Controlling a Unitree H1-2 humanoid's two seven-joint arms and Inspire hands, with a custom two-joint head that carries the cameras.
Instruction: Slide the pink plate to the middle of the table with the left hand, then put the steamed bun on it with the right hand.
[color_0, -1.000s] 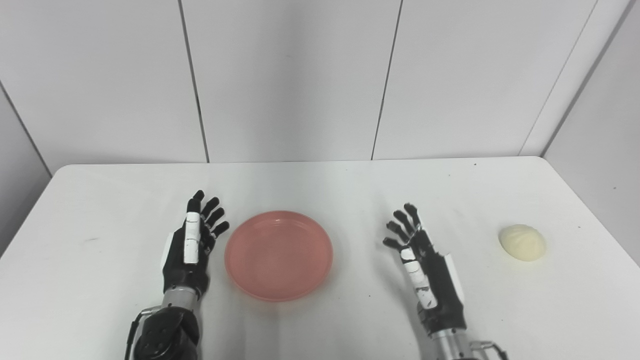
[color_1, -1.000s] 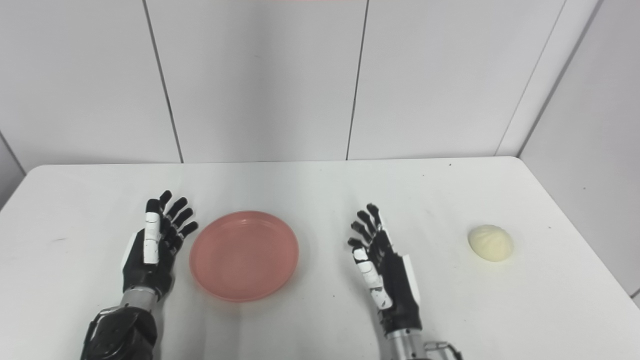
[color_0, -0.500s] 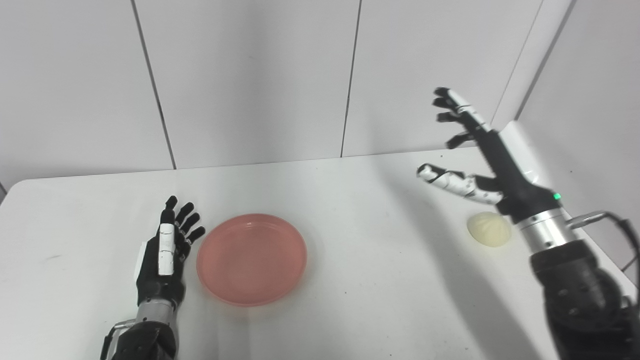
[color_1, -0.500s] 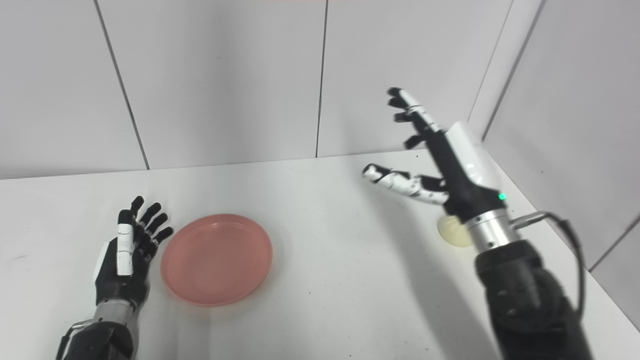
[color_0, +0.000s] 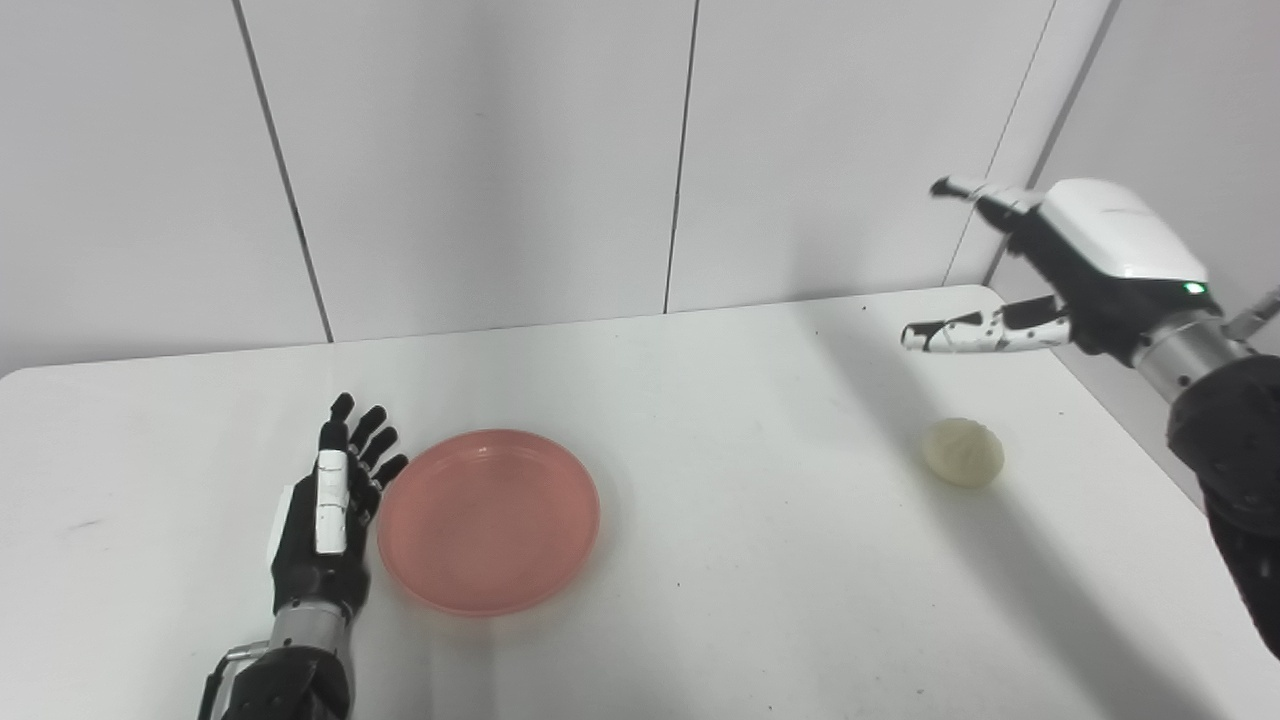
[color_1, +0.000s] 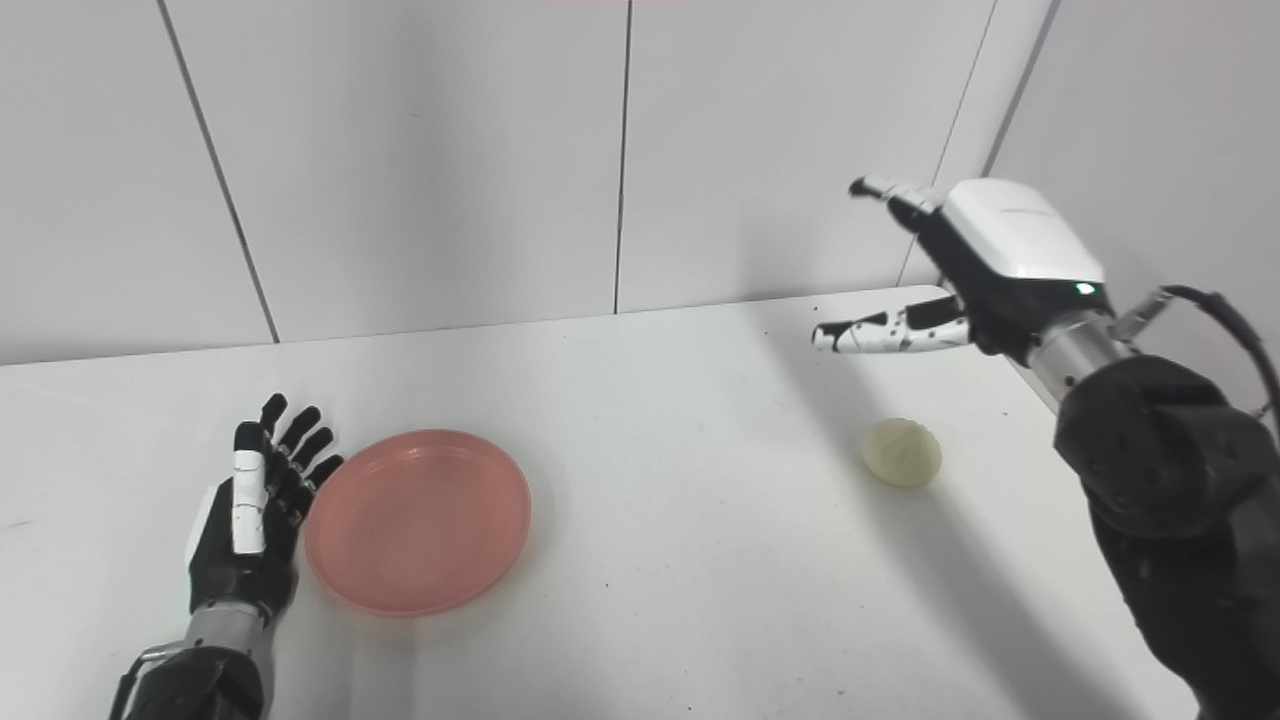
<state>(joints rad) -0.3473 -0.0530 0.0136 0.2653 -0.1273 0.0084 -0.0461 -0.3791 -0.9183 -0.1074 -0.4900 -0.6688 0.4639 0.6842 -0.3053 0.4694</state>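
In the left eye view we see our left hand (color_0: 325, 510) lying open beside the pink plate (color_0: 489, 520), and the steamed bun (color_0: 962, 452) alone on the counter (color_0: 700, 400). In the right eye view our right hand (color_1: 985, 265) hangs empty, fingers spread, above the bun.

Bright, even, diffuse light falls from overhead, leaving the white worktop (color_0: 700, 400) and the wall panels (color_0: 480, 150) close to washed out. Shadows are soft: a broad grey band runs across the worktop under the raised right hand (color_0: 1080, 265), and a faint rim of shade edges the pink plate (color_0: 489, 520). Focus is sharp, with no motion blur or strong glare.
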